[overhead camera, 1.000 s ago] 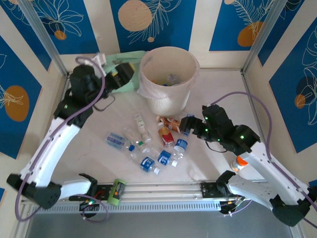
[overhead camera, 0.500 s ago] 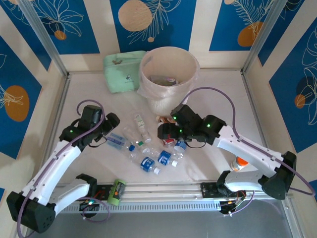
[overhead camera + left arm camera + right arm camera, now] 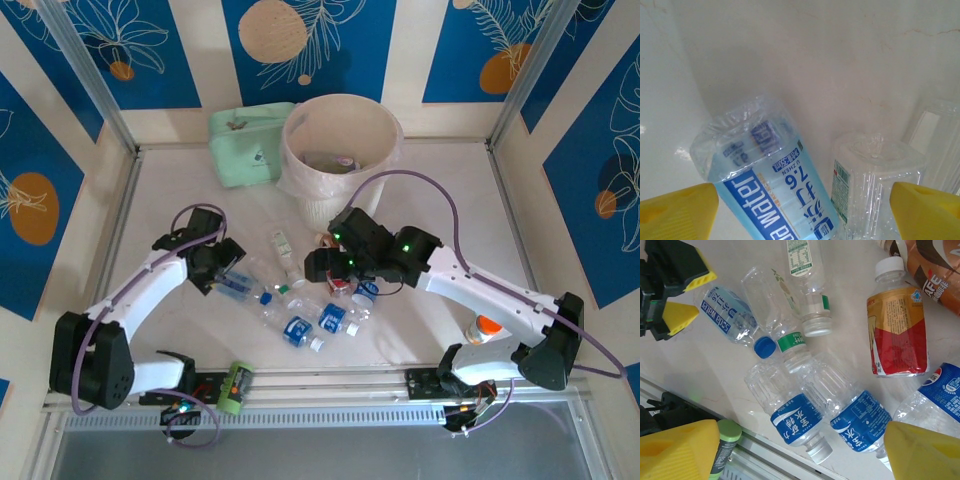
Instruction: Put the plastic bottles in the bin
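Several plastic bottles lie in a heap on the table in front of the bin, a cream bucket with a white bag liner. My left gripper is open and low over a clear soda-water bottle with a blue label. That bottle lies between the yellow fingertips without being clamped. A clear ribbed bottle lies beside it. My right gripper hangs open above the heap, over two blue-labelled clear bottles. A red-and-gold bottle lies to their right.
A flat pale-green pouch lies left of the bin. A green-capped can sits on the rail at the near edge. An orange-capped object stands by the right arm's base. Blue patterned walls enclose the table.
The left arm came from the back by the pouch down to the soda-water bottle. The right arm swung left over the bottle heap. Both grippers stayed open.
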